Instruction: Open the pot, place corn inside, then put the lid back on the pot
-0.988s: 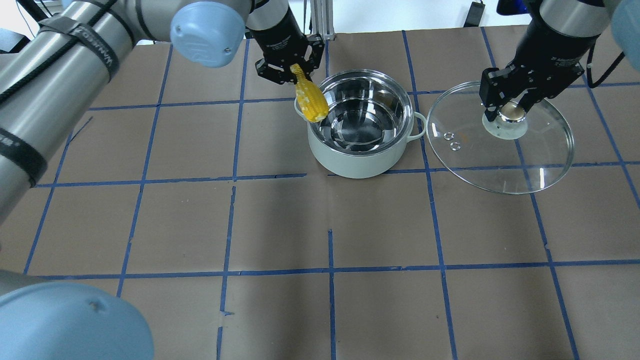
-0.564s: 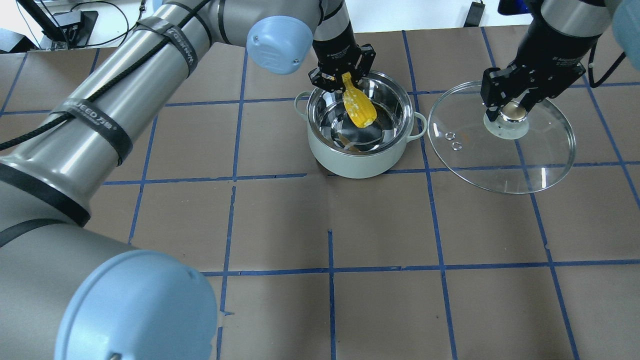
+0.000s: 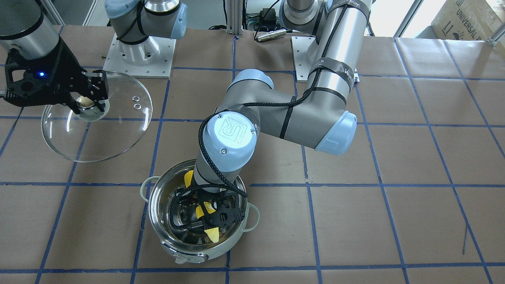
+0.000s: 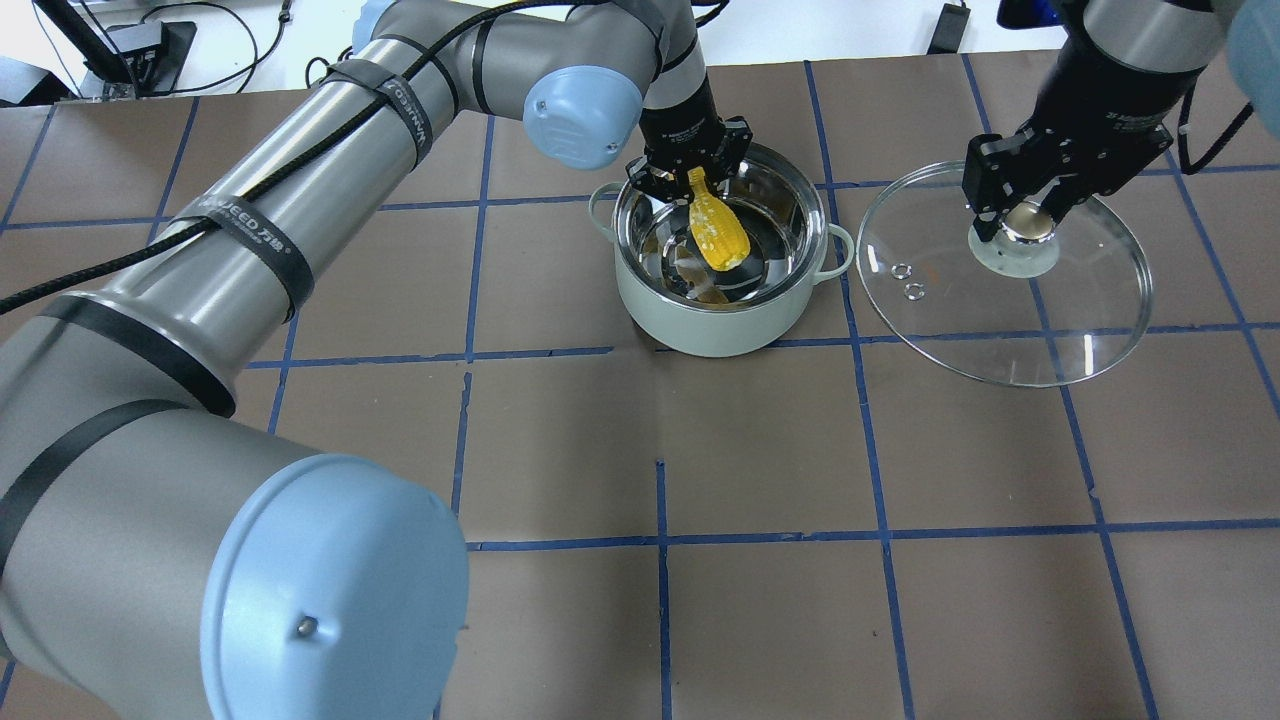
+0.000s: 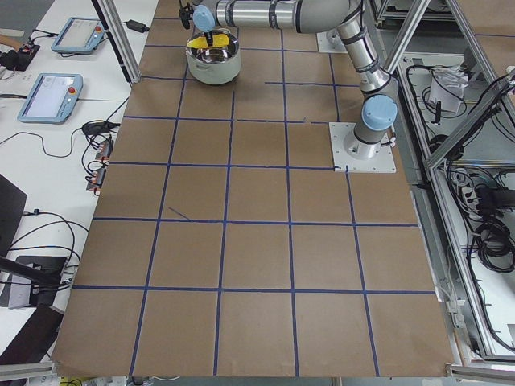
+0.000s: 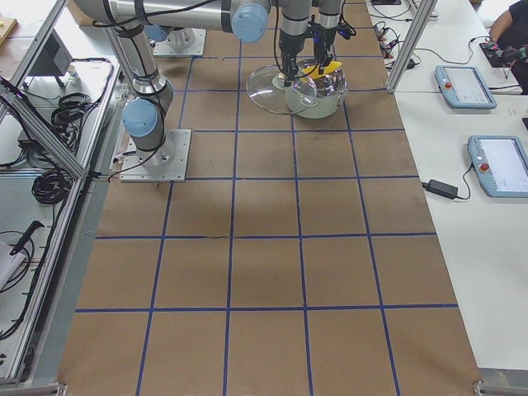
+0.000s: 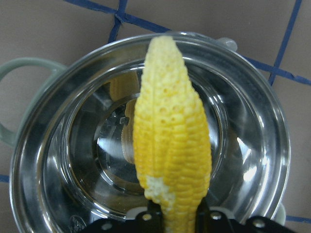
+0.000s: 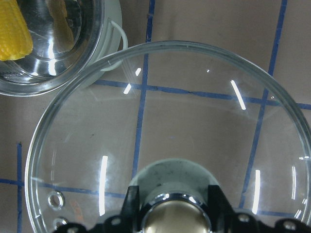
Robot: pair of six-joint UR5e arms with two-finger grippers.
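Overhead exterior: brown blue-taped table; left end effector grips corn, right end effector grips lid.

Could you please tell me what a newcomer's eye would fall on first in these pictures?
The bright yellow corn stands out first: the left gripper holds it by one end, slanted down into the open, shiny pot at the upper middle of the overhead view. Next comes the clear glass lid, which the right gripper grips by its knob, off to the pot's right.
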